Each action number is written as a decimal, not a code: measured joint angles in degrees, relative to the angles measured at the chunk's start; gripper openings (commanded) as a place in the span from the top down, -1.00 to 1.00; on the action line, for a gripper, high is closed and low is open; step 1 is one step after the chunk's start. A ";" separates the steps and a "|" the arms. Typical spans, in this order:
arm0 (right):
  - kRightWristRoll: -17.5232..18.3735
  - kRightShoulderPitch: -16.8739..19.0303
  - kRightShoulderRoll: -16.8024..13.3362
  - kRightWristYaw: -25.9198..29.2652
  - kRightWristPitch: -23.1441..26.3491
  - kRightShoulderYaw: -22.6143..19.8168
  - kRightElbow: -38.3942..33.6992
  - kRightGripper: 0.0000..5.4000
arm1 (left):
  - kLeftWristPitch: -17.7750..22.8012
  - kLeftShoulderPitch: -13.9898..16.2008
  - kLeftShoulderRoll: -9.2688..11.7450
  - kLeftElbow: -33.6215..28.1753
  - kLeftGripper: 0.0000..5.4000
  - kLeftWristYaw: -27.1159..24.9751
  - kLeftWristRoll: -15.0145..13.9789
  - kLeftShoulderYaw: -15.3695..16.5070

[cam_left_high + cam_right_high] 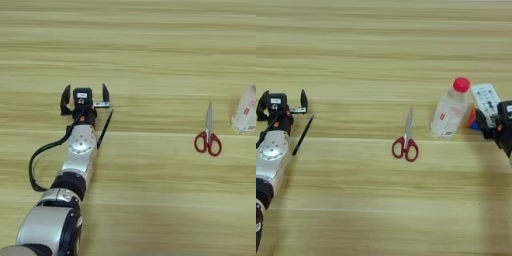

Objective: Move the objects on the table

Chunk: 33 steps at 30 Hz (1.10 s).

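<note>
Fingers of left gripper spread apart, empty, at 9 o'clock on bench; thin black stick just beside at 4 o'clock: light, stiff, best pinched mid-shaft. Bottle at 3 o'clock, light, slippery, remote to its right; right gripper adjacent, finger state undetermined.

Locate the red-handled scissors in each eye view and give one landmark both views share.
Left eye view: the scissors lie right of centre, blades pointing away, near the bottle's cut-off body at the right edge.
Right eye view: the scissors lie just right of centre, left of the bottle.
Shared landmark: the black stick beside the left end effector.
</note>
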 measured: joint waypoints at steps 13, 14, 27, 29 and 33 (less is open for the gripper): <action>-0.21 0.02 0.00 0.80 -1.52 1.41 3.40 -0.07 | 0.00 0.00 0.01 -0.16 -1.00 0.00 0.00 0.00; -0.25 0.06 0.00 0.84 -1.59 1.57 3.43 -0.07 | 0.00 0.00 0.01 -0.16 -1.00 0.00 0.00 0.00; -1.45 0.74 0.00 1.02 -2.32 3.59 5.37 -0.07 | 0.00 0.01 0.01 -0.31 -1.00 -0.01 -0.01 0.01; -1.46 0.79 0.02 1.14 -2.33 4.00 5.29 -0.07 | 0.00 0.01 0.02 -0.36 -1.00 -0.02 -0.01 0.01; -1.66 0.94 0.04 1.13 -2.47 4.39 5.93 -0.07 | 0.00 0.01 0.02 -0.37 -1.00 -0.03 -0.01 0.01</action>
